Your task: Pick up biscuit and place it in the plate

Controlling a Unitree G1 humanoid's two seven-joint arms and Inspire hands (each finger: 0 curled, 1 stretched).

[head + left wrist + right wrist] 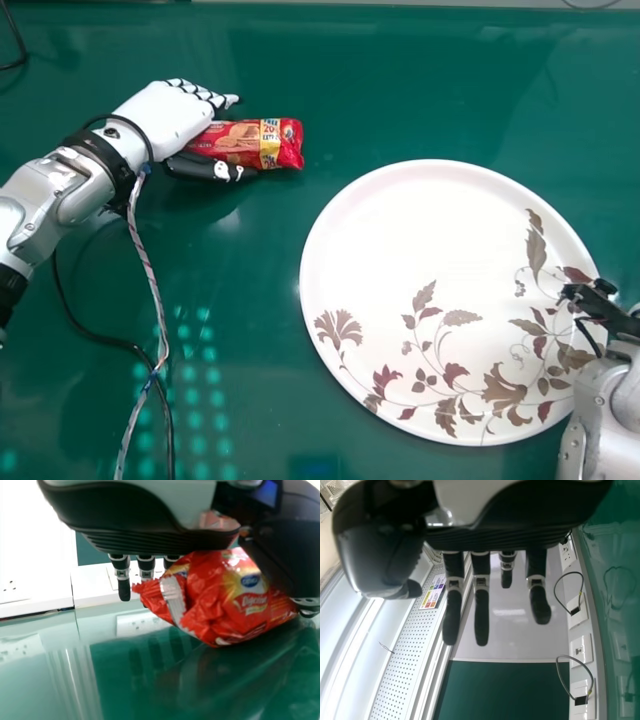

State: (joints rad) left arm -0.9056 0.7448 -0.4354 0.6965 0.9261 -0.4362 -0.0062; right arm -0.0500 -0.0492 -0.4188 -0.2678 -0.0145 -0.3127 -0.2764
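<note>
My left hand point(168, 118) is at the red biscuit packet point(245, 143) on the green table, at the upper left of the head view. Its thumb lies along the packet's near side, while its fingers are on the far side, not curled round it. In the left wrist view the packet point(225, 597) sits between the thumb and fingers of the left hand point(122, 575), close under the palm. The white plate point(420, 230) with a leaf pattern holds nothing. Beside its right rim is my right hand point(592, 300), whose fingers hang straight in the right wrist view point(481, 610).
Cables point(147, 270) run from the left wrist down across the green table point(250, 330). The plate stands to the right of the packet, with a stretch of table between them. White wall sockets point(581, 650) and cable loops appear in the right wrist view.
</note>
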